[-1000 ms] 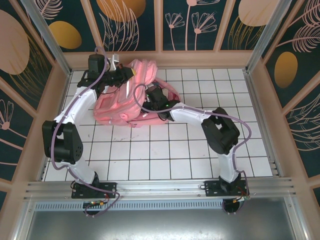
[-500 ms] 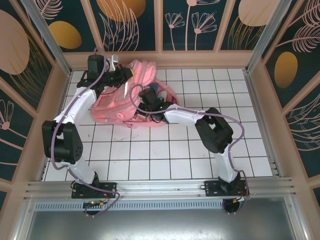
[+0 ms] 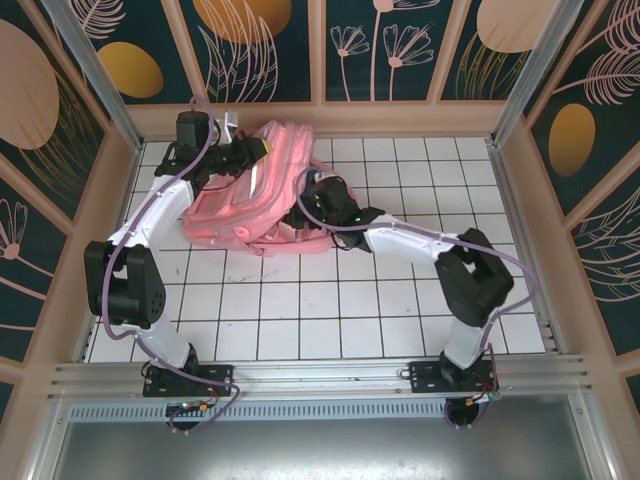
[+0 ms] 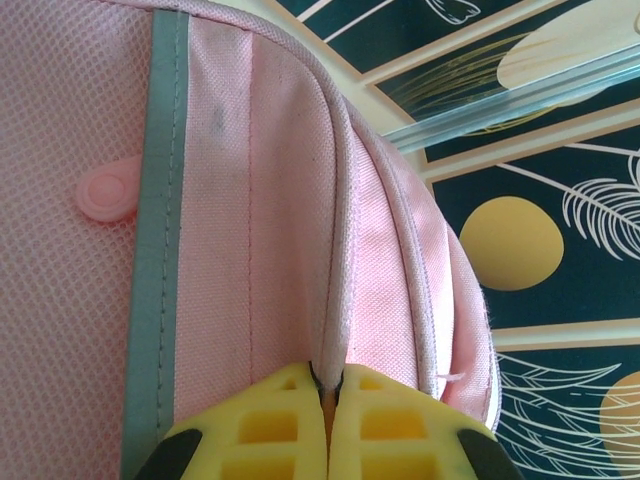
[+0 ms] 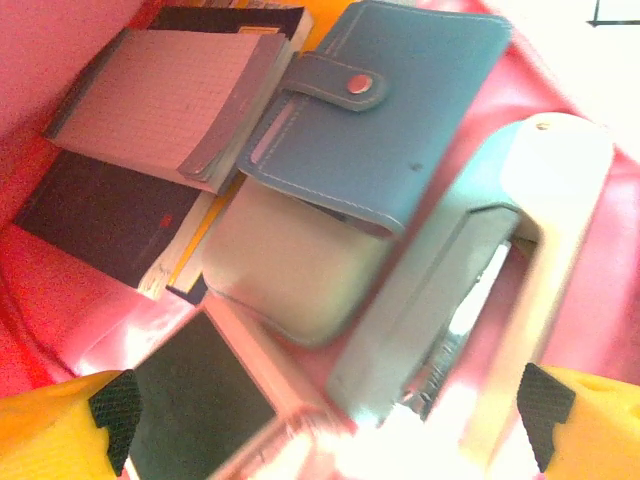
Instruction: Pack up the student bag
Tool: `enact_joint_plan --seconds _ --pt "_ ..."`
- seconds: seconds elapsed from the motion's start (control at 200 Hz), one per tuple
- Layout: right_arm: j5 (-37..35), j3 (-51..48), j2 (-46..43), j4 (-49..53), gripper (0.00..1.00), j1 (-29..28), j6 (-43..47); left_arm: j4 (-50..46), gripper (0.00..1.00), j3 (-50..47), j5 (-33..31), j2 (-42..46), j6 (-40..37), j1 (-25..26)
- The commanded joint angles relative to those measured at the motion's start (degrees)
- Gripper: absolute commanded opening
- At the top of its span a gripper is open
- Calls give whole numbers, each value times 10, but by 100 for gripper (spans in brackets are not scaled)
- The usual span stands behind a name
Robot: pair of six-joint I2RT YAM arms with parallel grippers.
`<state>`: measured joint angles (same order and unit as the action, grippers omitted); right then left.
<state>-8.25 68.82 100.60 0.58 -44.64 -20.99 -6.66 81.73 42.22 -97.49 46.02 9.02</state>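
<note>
The student bag (image 3: pixel 235 205), a big soft pink backpack, lies at the back left of the tiled table. My left gripper (image 3: pixel 262 148) is at its far upper edge. In the left wrist view the yellow fingers (image 4: pixel 385 430) are shut on a pink piped seam of the bag (image 4: pixel 250 200), beside a grey-green strip (image 4: pixel 160 200). My right gripper (image 3: pixel 312 200) hovers at the bag's mouth, open, with nothing between its fingertips (image 5: pixel 325 420). Inside the bag lie a lined notepad (image 5: pixel 170 100), a blue snap wallet (image 5: pixel 380 110), a grey pouch (image 5: pixel 280 265), a pale stapler (image 5: pixel 490 280) and a black slate (image 5: pixel 195 400).
A dark booklet (image 5: pixel 95 220) lies under the notepad inside the bag. The tiled table (image 3: pixel 330 310) is walled by wooden rails (image 3: pixel 515 190) at the sides and back. A metal rail (image 3: pixel 320 375) with both arm bases runs along the near edge.
The right gripper opened wider, reached left into the bag's mouth, then drew back right as its elbow swung right. The left gripper kept its hold on the seam.
</note>
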Motion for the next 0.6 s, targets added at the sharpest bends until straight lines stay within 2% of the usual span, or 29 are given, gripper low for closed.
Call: enact_joint_plan --seconds 0.0,0.055,0.12,0.16,0.19,0.285,0.37,0.59 --pt "-21 -41 -68 -32 99 7 -27 47 0 -16 25 34 -14 6" --pt "-34 -64 -89 -33 99 10 -40 51 1 -31 26 37 -13 6" --pt "-52 -88 -112 -32 99 17 -55 48 31 -45 28 40 -20 6" --pt "-59 -103 -125 -33 99 20 -63 39 43 -49 25 41 -27 6" --pt "-64 -113 -134 -32 99 24 -69 32 48 -50 22 44 -34 6" --pt "-83 -137 -160 -30 99 31 -82 19 56 -51 11 54 -48 6" --pt "-87 -151 -178 -29 99 32 -84 -1 59 -48 -5 64 -61 6" --pt "-64 -162 -194 -26 99 31 -96 -90 60 -85 -132 119 -107 3"
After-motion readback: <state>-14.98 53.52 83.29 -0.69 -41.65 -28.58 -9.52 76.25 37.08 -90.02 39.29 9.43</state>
